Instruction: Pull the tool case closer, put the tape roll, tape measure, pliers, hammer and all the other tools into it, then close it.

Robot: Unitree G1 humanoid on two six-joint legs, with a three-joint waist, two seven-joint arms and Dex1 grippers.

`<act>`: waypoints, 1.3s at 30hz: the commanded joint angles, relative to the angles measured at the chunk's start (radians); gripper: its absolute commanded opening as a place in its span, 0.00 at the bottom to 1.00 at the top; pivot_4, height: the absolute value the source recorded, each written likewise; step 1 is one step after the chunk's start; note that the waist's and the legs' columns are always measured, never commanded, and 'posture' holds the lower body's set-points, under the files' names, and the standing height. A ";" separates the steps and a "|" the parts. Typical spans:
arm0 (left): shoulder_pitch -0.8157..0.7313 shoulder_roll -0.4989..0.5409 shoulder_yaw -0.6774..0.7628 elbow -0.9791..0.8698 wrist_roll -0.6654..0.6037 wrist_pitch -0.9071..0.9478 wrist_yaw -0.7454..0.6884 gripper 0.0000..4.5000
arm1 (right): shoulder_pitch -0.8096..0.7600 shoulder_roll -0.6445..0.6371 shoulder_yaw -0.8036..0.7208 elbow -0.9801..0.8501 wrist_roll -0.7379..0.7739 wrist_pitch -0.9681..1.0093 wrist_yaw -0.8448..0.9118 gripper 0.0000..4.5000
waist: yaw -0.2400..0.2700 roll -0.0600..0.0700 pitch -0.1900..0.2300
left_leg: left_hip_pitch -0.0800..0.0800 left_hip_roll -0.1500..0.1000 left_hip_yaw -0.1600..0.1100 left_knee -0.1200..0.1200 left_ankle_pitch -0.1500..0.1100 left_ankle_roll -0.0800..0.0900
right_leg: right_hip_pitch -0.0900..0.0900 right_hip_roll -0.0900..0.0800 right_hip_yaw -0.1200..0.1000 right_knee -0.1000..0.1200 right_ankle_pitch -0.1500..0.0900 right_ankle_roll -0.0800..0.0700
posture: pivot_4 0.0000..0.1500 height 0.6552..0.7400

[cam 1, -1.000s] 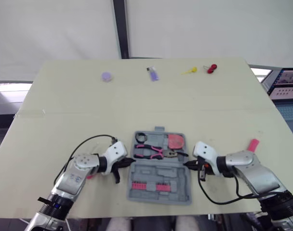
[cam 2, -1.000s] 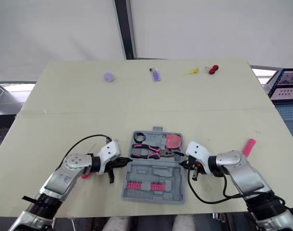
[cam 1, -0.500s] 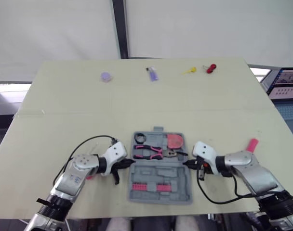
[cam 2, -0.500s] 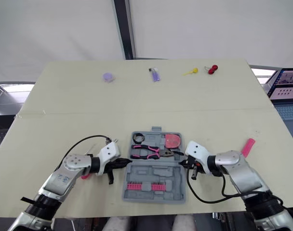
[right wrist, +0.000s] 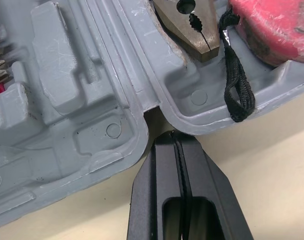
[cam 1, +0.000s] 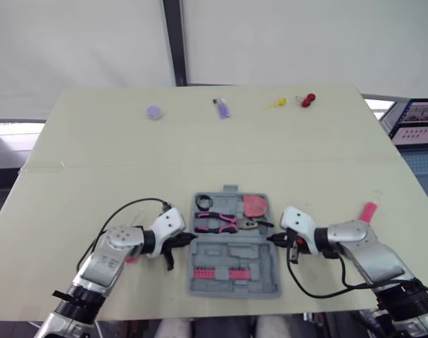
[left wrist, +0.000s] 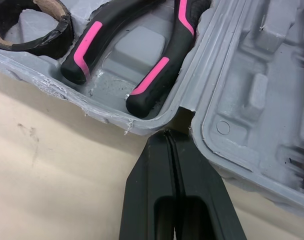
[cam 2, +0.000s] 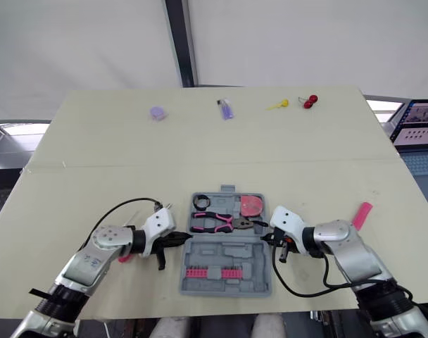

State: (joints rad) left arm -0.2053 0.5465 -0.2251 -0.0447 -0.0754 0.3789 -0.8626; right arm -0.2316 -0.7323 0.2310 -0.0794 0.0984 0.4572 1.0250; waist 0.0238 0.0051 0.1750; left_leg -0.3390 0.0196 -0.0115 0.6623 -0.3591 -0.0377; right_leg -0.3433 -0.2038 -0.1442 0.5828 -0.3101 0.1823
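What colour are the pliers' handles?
Black with pink stripes; the pliers handles show best in the left wrist view.

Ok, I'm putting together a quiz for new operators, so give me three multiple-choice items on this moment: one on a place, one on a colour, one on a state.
1. Where do the pliers lie?
A. outside the case
B. in the far half of the tool case
C. in its near half

2. What colour are the pliers' handles?
A. black and pink
B. yellow
C. blue

3. How do the fingers of the left hand and the right hand stand?
A. both open
B. left open only
C. both shut

Answers:
1. B: they sit in the moulded far half, beside the tape roll.
2. A: the left wrist view shows black grips with pink stripes.
3. C: in each wrist view the two fingers press together.
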 commanded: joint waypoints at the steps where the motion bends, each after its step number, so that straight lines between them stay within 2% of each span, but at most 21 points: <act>1: 0.012 0.007 -0.009 -0.033 -0.007 0.001 -0.012 0.01 | -0.005 0.007 0.005 -0.010 -0.007 -0.011 -0.009 0.00 | 0.000 0.000 0.000 | 0.000 0.000 0.000 0.000 0.000 0.000 | 0.000 0.000 0.000 0.000 0.000 0.000 | 1.00 1.00; 39: 0.015 0.031 -0.010 -0.002 0.013 -0.017 -0.010 0.01 | 0.011 -0.007 -0.007 0.022 -0.022 -0.033 -0.011 0.00 | -0.001 0.000 0.000 | 0.000 0.000 0.000 0.000 0.000 0.000 | 0.000 0.000 0.000 0.000 0.000 0.000 | 1.00 1.00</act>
State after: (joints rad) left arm -0.1934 0.5629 -0.2362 -0.0592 -0.0712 0.3689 -0.8679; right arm -0.2295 -0.7268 0.2315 -0.0711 0.0859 0.4311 1.0196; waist 0.0232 0.0051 0.1750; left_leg -0.3389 0.0197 -0.0115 0.6623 -0.3591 -0.0377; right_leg -0.3431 -0.2037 -0.1441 0.5829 -0.3100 0.1823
